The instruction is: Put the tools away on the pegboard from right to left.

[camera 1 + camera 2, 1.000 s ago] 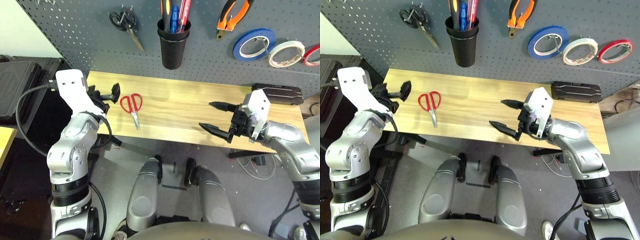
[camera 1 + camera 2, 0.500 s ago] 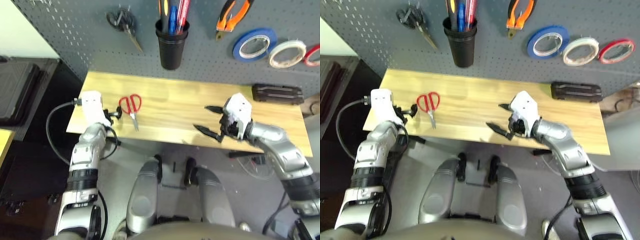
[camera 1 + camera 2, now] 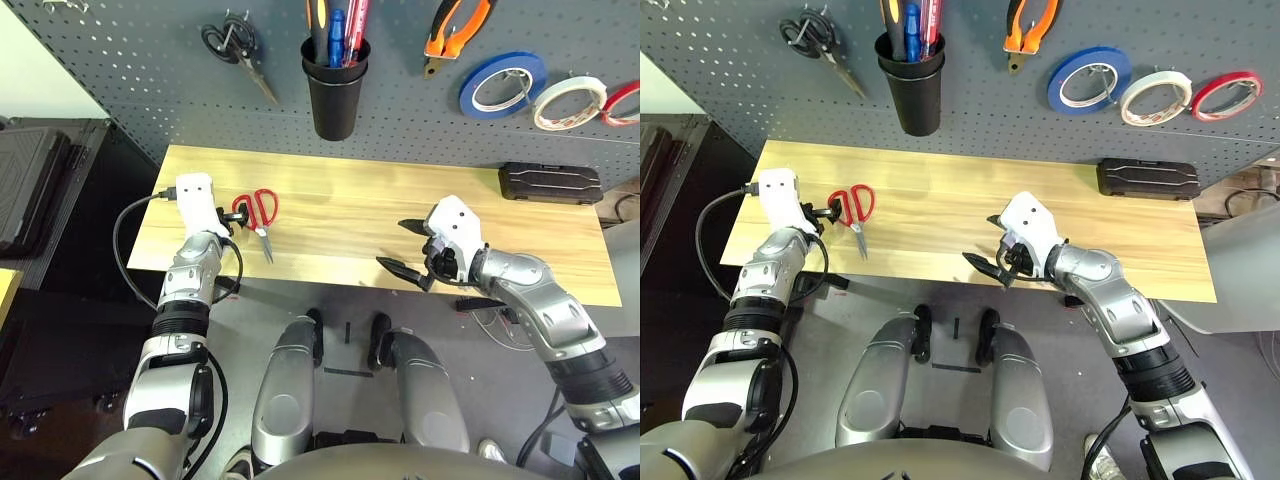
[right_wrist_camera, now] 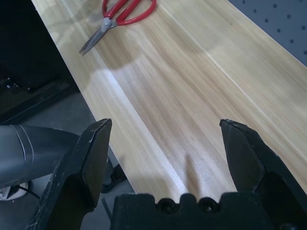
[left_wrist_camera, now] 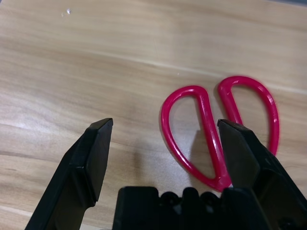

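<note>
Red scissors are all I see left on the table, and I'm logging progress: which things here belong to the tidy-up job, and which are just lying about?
Job:
- red-handled scissors, on the table
- pegboard
- pliers, white tape roll, hung

Lying about:
- black-handled scissors
- blue tape roll
- black case

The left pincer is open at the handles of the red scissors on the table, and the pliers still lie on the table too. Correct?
Not quite. The pliers already hang on the pegboard, as the left eye view shows. The left pincer is indeed open at the red scissors on the table.
</note>
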Available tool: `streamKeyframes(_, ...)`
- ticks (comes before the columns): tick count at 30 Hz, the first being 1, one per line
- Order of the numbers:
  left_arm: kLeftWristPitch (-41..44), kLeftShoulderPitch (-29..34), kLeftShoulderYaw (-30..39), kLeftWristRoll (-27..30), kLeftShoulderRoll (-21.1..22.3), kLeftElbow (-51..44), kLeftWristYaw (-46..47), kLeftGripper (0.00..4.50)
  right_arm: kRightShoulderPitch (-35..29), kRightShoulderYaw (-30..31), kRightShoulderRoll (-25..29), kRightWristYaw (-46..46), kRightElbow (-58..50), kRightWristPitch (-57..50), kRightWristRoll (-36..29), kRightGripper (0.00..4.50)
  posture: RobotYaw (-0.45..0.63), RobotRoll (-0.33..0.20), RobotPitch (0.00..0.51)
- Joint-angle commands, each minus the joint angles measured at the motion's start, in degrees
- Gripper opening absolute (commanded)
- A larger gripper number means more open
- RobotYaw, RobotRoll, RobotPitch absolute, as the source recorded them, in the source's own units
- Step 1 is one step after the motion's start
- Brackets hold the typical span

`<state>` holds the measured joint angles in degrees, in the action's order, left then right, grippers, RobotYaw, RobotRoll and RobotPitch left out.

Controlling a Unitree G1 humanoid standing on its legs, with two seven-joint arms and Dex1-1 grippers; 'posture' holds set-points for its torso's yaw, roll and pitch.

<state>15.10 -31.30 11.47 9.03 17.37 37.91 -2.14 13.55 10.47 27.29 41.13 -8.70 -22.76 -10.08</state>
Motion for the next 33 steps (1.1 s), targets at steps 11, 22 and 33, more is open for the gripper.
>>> streamKeyframes(11, -3.96, -5.07, 0.97, -2.32, -0.16, 15.63, 4.18, 4.47, -1.46, -0.9, 1.23, -0.67, -3.38, -2.64, -0.24, 4.5, -0.01, 0.0, 0.372)
streamKeyframes(22, -6.07, -6.28, 4.39, 0.54, -0.93, 15.43, 4.55, 4.47, -1.85, -0.86, 1.81, -0.83, -3.92, -2.8, -0.24, 4.5, -0.01, 0.0, 0.371)
streamKeyframes(33, -4.47, -3.38, 7.61, 2.9, -1.51, 8.34, 6.06, 4.47, -1.67, -0.32, 1.36, -0.82, -2.96, -2.25, -0.05, 4.5, 0.01, 0.0, 0.372)
